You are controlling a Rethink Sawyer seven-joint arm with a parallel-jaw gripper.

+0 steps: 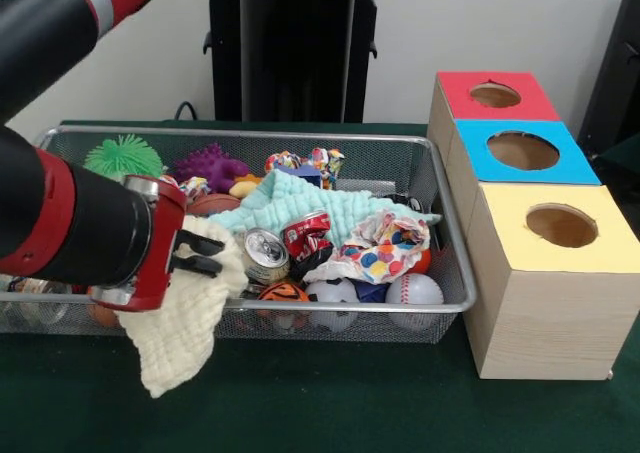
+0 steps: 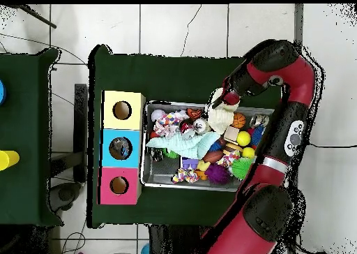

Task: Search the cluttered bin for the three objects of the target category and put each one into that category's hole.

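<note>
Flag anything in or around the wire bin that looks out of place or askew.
The pale yellow cloth hangs over the wire bin's near rim onto the green table, pinched in the gripper, so it is half out of the bin. A mint cloth sprawls across the other clutter. Nothing looks spilled or broken.

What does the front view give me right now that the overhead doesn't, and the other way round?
Clearer in front: the gripper shut on the cream cloth, which drapes over the bin's near rim, plus a baseball and crushed cans.

Overhead only: the whole arm curving round the bin and a yellow ball.

Both: the wire bin, the mint cloth, and the yellow, blue and red holes.
</note>
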